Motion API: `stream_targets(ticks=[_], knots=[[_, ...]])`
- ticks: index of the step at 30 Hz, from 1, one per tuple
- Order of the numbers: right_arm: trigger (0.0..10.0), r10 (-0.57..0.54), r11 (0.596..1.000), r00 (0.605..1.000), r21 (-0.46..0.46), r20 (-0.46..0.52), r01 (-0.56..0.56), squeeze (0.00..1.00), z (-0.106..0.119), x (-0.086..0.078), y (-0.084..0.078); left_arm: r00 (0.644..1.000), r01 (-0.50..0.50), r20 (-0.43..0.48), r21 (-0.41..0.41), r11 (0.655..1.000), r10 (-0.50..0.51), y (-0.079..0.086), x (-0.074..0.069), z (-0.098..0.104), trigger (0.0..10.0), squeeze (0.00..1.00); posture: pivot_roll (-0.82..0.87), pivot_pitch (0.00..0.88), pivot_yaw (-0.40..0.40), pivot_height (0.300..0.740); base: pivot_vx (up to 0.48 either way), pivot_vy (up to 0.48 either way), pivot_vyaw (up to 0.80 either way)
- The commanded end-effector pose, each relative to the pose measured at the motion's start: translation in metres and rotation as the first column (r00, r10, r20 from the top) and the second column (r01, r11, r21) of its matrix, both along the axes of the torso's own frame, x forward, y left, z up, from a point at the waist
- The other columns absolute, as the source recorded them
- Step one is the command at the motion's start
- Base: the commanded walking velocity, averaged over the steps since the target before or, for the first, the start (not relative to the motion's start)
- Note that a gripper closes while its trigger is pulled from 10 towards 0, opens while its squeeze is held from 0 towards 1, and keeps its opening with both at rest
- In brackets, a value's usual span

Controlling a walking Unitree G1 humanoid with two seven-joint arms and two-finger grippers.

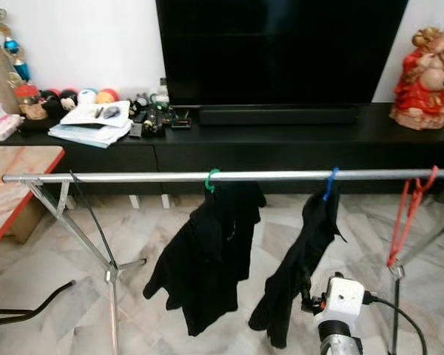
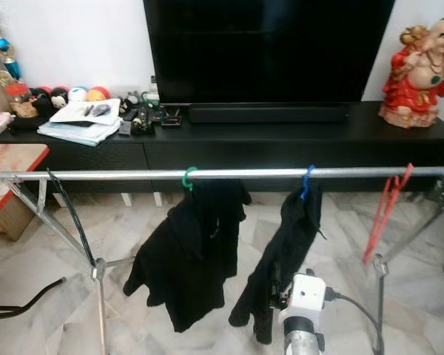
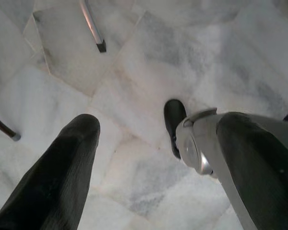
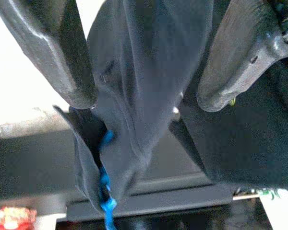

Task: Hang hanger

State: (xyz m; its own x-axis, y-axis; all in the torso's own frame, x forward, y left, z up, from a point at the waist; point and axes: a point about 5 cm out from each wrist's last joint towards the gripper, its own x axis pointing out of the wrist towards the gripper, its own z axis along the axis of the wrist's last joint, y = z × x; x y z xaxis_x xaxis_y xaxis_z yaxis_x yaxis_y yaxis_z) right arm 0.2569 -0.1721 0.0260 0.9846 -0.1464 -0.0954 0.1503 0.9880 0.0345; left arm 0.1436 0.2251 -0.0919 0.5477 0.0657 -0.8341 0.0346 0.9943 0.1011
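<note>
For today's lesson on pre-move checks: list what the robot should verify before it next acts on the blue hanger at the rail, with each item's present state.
1. Blue hanger hooked on rail: ok.
2. Black garment on that hanger: ok.
3. Right end effector open, fingers either side of the garment: ok.
4. Fingers free of the cloth: cannot tell.
5. Green hanger and red hanger hooked on the rail: ok.
6. Left end effector open, over the floor: ok.

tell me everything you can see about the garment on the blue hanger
The black garment hangs limp from a blue hanger hooked over the metal rail, right of a second black garment. It looks like soft, creased cloth, bunched narrow. The right gripper sits at its lower right side, fingers open either side of the cloth.
</note>
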Motion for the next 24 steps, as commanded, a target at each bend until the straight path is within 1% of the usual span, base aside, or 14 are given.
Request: stream_targets(ticks=[1,7,11,15,18,21,24], knots=[[10.0,0.011,1.0,1.0,-0.003,0.027,-0.011,0.0,0.008,0.006,0.004,1.0,0.01,-0.003,0.005,1.0,-0.01,0.003,0.002,0.001,10.0,0.0,0.07,0.0,0.013,0.74,0.424,0.0,0.0],[10.0,0.022,0.999,0.997,-0.027,0.07,-0.02,0.0,0.018,0.009,0.006,1.0,0.007,-0.001,0.002,1.0,-0.007,0.002,0.004,0.001,10.0,0.0,0.07,0.0,0.01,0.74,0.424,0.0,0.0],[10.0,-0.022,0.999,0.996,-0.039,0.085,0.025,0.0,0.022,0.01,0.001,1.0,0.004,-0.003,-0.002,1.0,-0.004,0.001,0.004,0.001,10.0,0.0,0.07,0.0,0.007,0.74,0.421,0.0,0.0],[10.0,-0.08,0.995,0.993,-0.052,0.089,0.085,0.0,0.025,0.008,-0.005,1.0,-0.007,-0.015,-0.004,1.0,0.007,0.004,-0.001,0.0,10.0,0.0,0.07,0.0,0.006,0.74,0.0,0.0,0.0],[10.0,-0.077,0.995,0.993,-0.051,0.084,0.082,0.0,0.024,0.007,-0.005,1.0,-0.008,-0.019,-0.004,1.0,0.008,0.004,-0.002,0.0,10.0,0.0,0.07,0.0,0.007,0.74,0.0,0.0,0.0],[10.0,-0.077,0.995,0.994,-0.049,0.077,0.081,0.0,0.023,0.005,-0.005,1.0,-0.008,-0.023,-0.005,1.0,0.008,0.002,-0.003,-0.001,10.0,0.0,0.07,0.0,0.007,0.74,0.0,0.0,0.0],[10.0,-0.078,0.996,0.995,-0.049,0.06,0.081,0.0,0.021,0.001,-0.004,1.0,-0.003,-0.03,-0.01,1.0,0.003,-0.005,-0.004,-0.003,10.0,0.0,0.08,0.0,0.006,0.74,0.0,0.0,0.0]])
